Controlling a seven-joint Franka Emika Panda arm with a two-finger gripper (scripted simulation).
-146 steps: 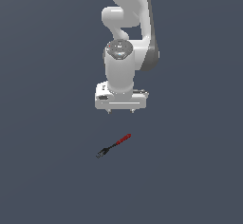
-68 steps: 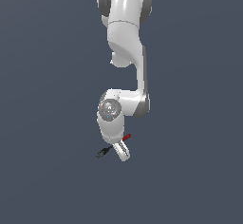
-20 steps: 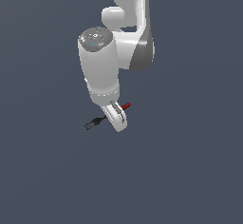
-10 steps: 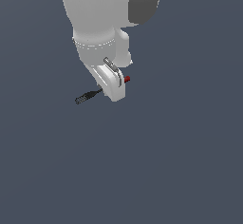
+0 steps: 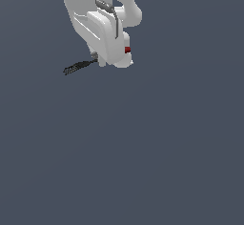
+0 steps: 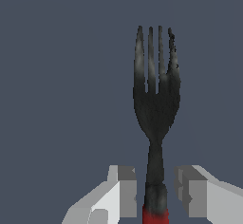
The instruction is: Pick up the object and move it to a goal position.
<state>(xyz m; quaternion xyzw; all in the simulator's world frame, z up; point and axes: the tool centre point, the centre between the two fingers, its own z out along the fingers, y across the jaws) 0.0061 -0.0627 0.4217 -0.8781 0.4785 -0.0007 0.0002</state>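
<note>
I have the fork (image 6: pixel 155 118) between my fingers (image 6: pixel 122 190), which are drawn in close on either side of its shaft, just where the black metal meets the red handle. In the wrist view a thin sliver of background shows between each pad and the shaft, so I cannot tell for certain that the pads press on it, but the fork hangs in the air with nothing else near it. Its four dark tines point straight away from my palm, and the broad neck below them narrows into the slim shaft that runs down between my pads. In the exterior view my gripper (image 5: pixel 112 59) sits high in the scene, toward the exterior view's left, at the end of the white arm (image 5: pixel 95 9) that fills the upper part of that picture. There the fork (image 5: pixel 76 67) sticks out sideways from my hand to the exterior view's left, tilted slightly downward at the tine end, while a small spot of its red handle shows on the opposite side of my hand. Around it is only the flat grey-blue background (image 5: pixel 143 162), with no surface touching the fork.
</note>
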